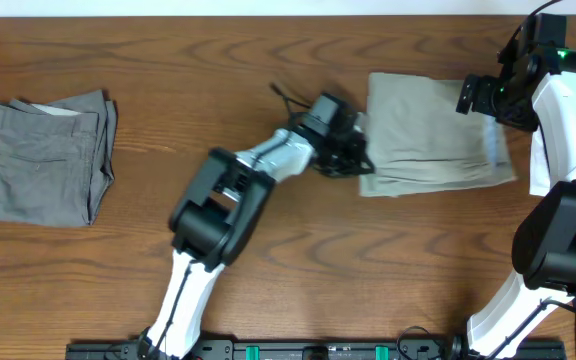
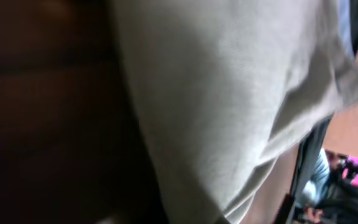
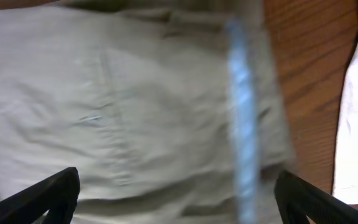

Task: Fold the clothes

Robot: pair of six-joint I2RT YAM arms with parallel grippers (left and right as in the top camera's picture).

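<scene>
The pale khaki-green shorts lie folded flat at the table's back right. My left gripper lies low at their left edge. Khaki cloth runs down the middle of the left wrist view and hides the fingers. My right gripper hovers over the shorts' upper right part. In the right wrist view its two black fingers are spread wide over the khaki cloth with nothing between them. The mid-grey pair lies folded at the far left, away from both grippers.
The wooden table carries both pairs. The left arm stretches across the middle of the table. The right arm's white links stand along the right edge.
</scene>
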